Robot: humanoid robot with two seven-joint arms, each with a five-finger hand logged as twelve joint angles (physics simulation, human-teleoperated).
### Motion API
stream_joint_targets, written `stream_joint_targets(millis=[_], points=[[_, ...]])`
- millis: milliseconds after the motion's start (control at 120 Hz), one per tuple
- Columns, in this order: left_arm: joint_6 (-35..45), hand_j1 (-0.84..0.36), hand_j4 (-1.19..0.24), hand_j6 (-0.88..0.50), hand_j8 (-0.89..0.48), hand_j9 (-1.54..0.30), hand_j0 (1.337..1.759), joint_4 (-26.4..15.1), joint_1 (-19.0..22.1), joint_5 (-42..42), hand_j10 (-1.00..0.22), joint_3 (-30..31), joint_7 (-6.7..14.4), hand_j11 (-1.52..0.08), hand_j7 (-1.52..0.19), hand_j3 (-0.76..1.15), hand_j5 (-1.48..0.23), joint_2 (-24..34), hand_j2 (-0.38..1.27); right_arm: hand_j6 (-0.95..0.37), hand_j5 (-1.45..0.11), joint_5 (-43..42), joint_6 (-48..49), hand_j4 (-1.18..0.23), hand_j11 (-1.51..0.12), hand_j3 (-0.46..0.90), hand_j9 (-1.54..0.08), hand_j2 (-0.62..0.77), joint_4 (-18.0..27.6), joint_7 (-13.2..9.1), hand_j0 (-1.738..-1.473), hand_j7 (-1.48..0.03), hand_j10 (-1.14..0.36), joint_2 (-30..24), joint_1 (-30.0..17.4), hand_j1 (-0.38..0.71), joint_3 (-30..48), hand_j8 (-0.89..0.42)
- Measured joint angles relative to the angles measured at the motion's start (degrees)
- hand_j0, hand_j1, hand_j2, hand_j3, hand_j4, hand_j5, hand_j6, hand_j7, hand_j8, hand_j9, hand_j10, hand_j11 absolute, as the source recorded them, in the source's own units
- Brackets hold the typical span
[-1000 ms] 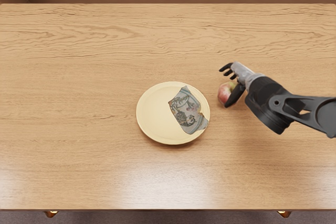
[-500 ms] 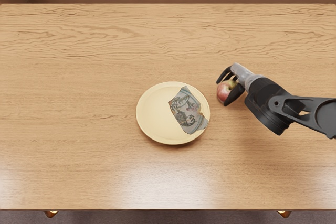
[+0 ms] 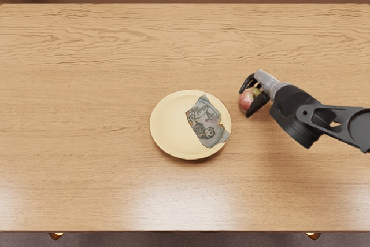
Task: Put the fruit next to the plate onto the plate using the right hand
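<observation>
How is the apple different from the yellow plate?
The apple is small, ball-shaped and reddish; the plate is much wider, flat and pale yellow. The right hand curls around the apple, while nothing grips the plate. The plate carries a grey patterned object; the apple carries nothing. Both look round from above and are side by side over the wooden table.

Black robot hand, grey wrist (bulky dark forearm)

No text, label or number is legible; none on the plate.
</observation>
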Motion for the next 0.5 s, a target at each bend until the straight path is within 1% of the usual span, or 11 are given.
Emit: stream_joint_targets(millis=[25, 42, 75, 192, 267, 358, 475, 500], points=[[0.0, 0.34, -0.01, -0.01, -0.01, -0.01, 1.658, 0.0, 0.0, 0.0, -0.01, 0.0, 0.0, -0.01, -0.01, 0.00, -0.01, 0.0, 0.00, -0.29, -1.20, 0.1, 0.1, -0.65, -1.14, 0.00, -1.14, 0.39, 0.0, 0.0, -1.646, -1.10, -0.25, 0.0, 0.1, 0.24, 0.5, -0.11], [0.0, 0.34, -0.01, -0.01, -0.01, -0.01, 1.658, 0.0, 0.0, 0.0, -0.01, 0.0, 0.0, -0.01, -0.01, 0.00, -0.01, 0.0, 0.00, -0.28, -1.21, 0.2, 0.2, -0.65, -1.15, 0.00, -1.14, 0.38, 0.0, 0.0, -1.646, -1.10, -0.24, -0.1, 0.1, 0.25, 1.0, -0.10], [0.0, 0.34, -0.01, -0.01, -0.01, -0.01, 1.658, 0.0, 0.0, 0.0, -0.01, 0.0, 0.0, -0.01, -0.01, 0.00, -0.01, 0.0, 0.00, -0.27, -1.23, 0.2, 0.5, -0.67, -1.16, 0.00, -1.17, 0.40, 0.1, 0.0, -1.647, -1.11, -0.23, -0.1, 0.2, 0.26, 2.0, -0.11], [0.0, 0.34, -0.01, -0.01, -0.01, -0.01, 1.658, 0.0, 0.0, 0.0, -0.01, 0.0, 0.0, -0.01, -0.01, 0.00, -0.01, 0.0, 0.00, -0.25, -1.30, 0.4, 1.7, -0.70, -1.21, 0.00, -1.22, 0.37, 0.5, 0.0, -1.649, -1.12, -0.20, -0.3, 0.6, 0.26, 5.3, -0.05], [0.0, 0.34, -0.01, -0.01, -0.01, -0.01, 1.658, 0.0, 0.0, 0.0, -0.01, 0.0, 0.0, -0.01, -0.01, 0.00, -0.01, 0.0, 0.00, -0.25, -1.32, 0.5, 2.5, -0.72, -1.23, 0.00, -1.23, 0.38, 1.9, 0.1, -1.650, -1.12, -0.21, -0.4, 0.8, 0.26, 7.4, -0.05], [0.0, 0.34, -0.01, -0.01, -0.01, -0.01, 1.658, 0.0, 0.0, 0.0, -0.01, 0.0, 0.0, -0.01, -0.01, 0.00, -0.01, 0.0, 0.00, -0.25, -1.35, 0.7, 3.4, -0.73, -1.25, 0.00, -1.25, 0.44, 4.1, 0.1, -1.652, -1.13, -0.19, -0.4, 1.0, 0.27, 9.7, -0.04], [0.0, 0.34, -0.01, -0.01, -0.01, -0.01, 1.658, 0.0, 0.0, 0.0, -0.01, 0.0, 0.0, -0.01, -0.01, 0.00, -0.01, 0.0, 0.00, -0.21, -1.40, 1.0, 4.3, -0.72, -1.28, 0.00, -1.29, 0.52, 6.3, 0.2, -1.652, -1.13, -0.14, -0.3, 1.0, 0.34, 11.3, 0.03], [0.0, 0.34, -0.01, -0.01, -0.01, -0.01, 1.658, 0.0, 0.0, 0.0, -0.01, 0.0, 0.0, -0.01, -0.01, 0.00, -0.01, 0.0, 0.00, -0.20, -1.41, 1.0, 4.4, -0.72, -1.28, 0.00, -1.29, 0.46, 6.8, 0.2, -1.652, -1.13, -0.14, -0.2, 1.0, 0.32, 11.5, 0.03]])
